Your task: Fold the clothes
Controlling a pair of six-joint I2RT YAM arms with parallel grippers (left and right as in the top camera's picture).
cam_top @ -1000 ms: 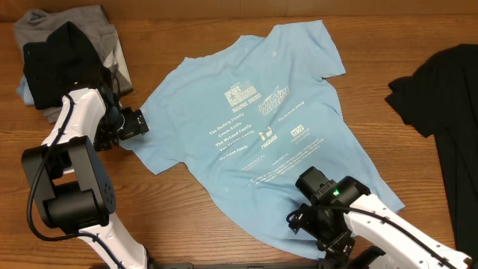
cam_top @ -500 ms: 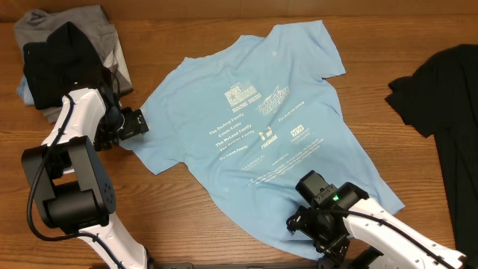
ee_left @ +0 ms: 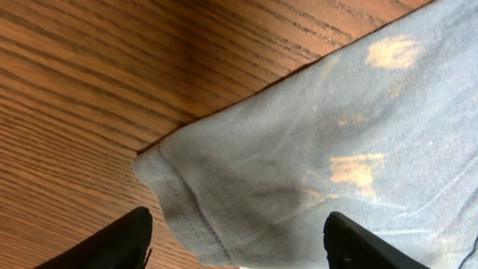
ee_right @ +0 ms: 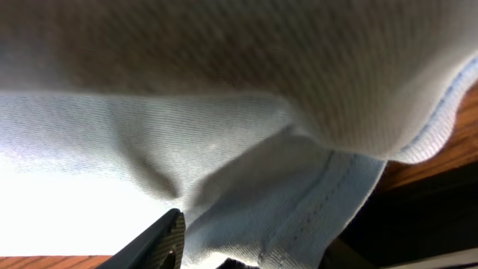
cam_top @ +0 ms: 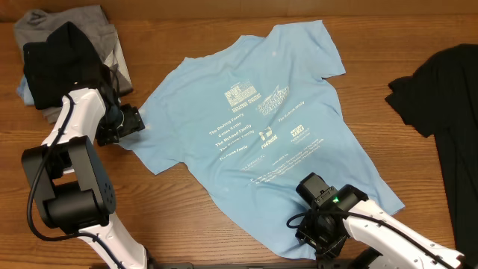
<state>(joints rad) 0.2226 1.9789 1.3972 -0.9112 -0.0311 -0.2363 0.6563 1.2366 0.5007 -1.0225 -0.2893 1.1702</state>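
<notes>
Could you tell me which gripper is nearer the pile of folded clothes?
Left. The left gripper sits beside the pile; the right gripper is far away, on the blue shirt.

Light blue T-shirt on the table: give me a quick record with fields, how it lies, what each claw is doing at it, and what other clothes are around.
shirt: light blue T-shirt, spread flat, print up, on the wooden table
left claw: left claw at a sleeve hem, fingers apart, hem between them
right claw: right claw at the near hem, cloth bunched between its fingers; grip unclear
other clothes: black T-shirt at the right edge; folded pile of grey and black, top left
</notes>
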